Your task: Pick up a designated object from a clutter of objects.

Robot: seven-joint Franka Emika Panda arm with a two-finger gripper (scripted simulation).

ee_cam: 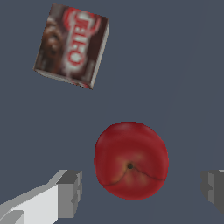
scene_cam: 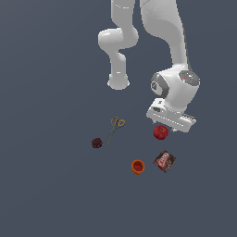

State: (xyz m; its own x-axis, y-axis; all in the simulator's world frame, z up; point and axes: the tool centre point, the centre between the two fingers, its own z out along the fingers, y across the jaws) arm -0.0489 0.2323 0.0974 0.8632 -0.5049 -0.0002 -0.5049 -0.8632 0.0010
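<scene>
The glossy red apple point(scene_cam: 160, 132) lies on the dark floor just below my gripper point(scene_cam: 167, 126). In the wrist view the apple point(ee_cam: 131, 160) sits between my two fingertips point(ee_cam: 70, 193), with a gap on each side. The gripper point(ee_cam: 141, 190) is open and touches nothing. The rest of the clutter lies around it: yellow-handled scissors point(scene_cam: 115, 127), a dark maroon bumpy ball point(scene_cam: 96, 143), an orange cup point(scene_cam: 138, 166) and a brown-red snack packet point(scene_cam: 164, 161), which also shows in the wrist view point(ee_cam: 71, 45).
The arm's white base point(scene_cam: 118, 82) stands behind the clutter, and the arm's links reach over from the top of the exterior view. The floor is a plain dark grey surface.
</scene>
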